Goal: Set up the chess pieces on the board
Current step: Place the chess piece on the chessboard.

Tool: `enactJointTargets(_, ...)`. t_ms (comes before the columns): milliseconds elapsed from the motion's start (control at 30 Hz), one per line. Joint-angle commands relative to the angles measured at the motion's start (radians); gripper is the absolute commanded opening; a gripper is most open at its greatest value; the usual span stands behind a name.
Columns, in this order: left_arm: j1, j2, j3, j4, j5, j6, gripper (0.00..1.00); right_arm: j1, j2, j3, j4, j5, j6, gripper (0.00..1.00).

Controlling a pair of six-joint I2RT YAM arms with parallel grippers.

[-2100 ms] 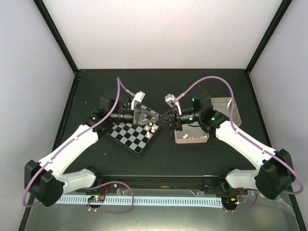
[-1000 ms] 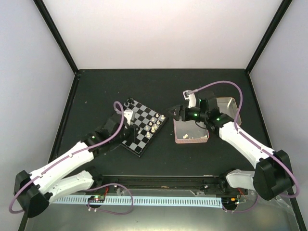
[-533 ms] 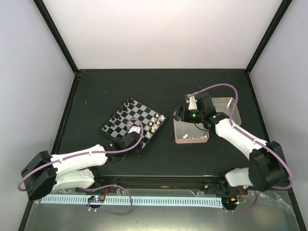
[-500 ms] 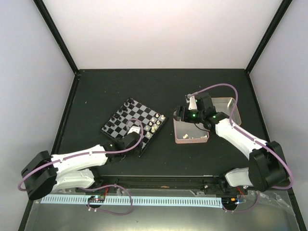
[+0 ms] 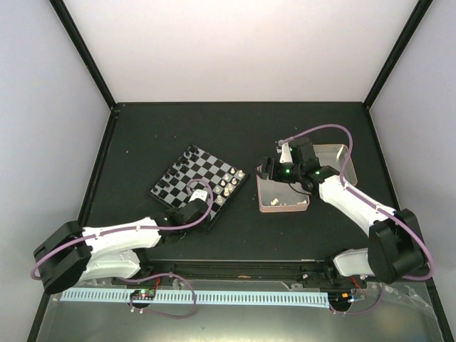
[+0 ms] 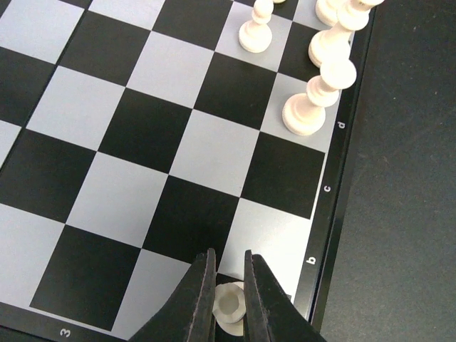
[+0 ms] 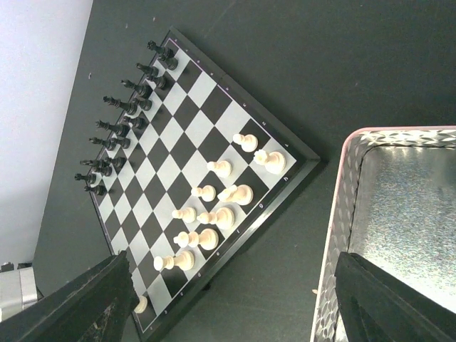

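The step in hand is setting one more white figure down: the left claw (image 6: 229, 274) is clamped on a small cream piece (image 6: 229, 305), low over the board (image 5: 191, 173) at its near corner, by the edge squares lettered b and c. Whether the piece's base already touches the square is hidden by the fingers. The next move, as I judge it, calls for lowering it straight onto the empty corner square, letting go without tipping it, and lifting clear of the neighbours further up that edge. The right claw (image 5: 266, 171) hangs with jaws wide and nothing between them above the pink tin (image 7: 340, 206), which sits on the tabletop just beside the board; the stretch of tin floor that shows holds a few cream pieces. The chess pieces (image 7: 214, 217) are tiny, cream-white and glossy, with round bases and slim necks; they stand upright in two uneven rows along the board edge nearest the tin, with gaps among them. The held one shows only a round, hollowed top, so its kind is unclear. Black figures (image 7: 117, 107) line the opposite edge.
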Motion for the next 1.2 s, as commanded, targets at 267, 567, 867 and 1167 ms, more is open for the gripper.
enactJointTargets(267, -0.008, 0.014, -0.016, 0.037, 0.004, -0.025, 0.10, -0.005, 0.006, 0.001, 0.024, 0.009, 0.005, 0.78)
enactJointTargets(567, -0.010, 0.002, -0.020, 0.000, 0.010, -0.039, 0.13, -0.005, 0.012, -0.014, 0.046, 0.005, 0.009, 0.78)
enactJointTargets(867, -0.018, -0.054, -0.037, -0.022, 0.021, -0.044, 0.15, -0.005, 0.018, -0.024, 0.060, 0.001, 0.015, 0.78)
enactJointTargets(1167, -0.018, -0.015, -0.024, -0.004, 0.008, -0.041, 0.26, -0.005, 0.023, -0.021, 0.065, -0.010, 0.017, 0.78)
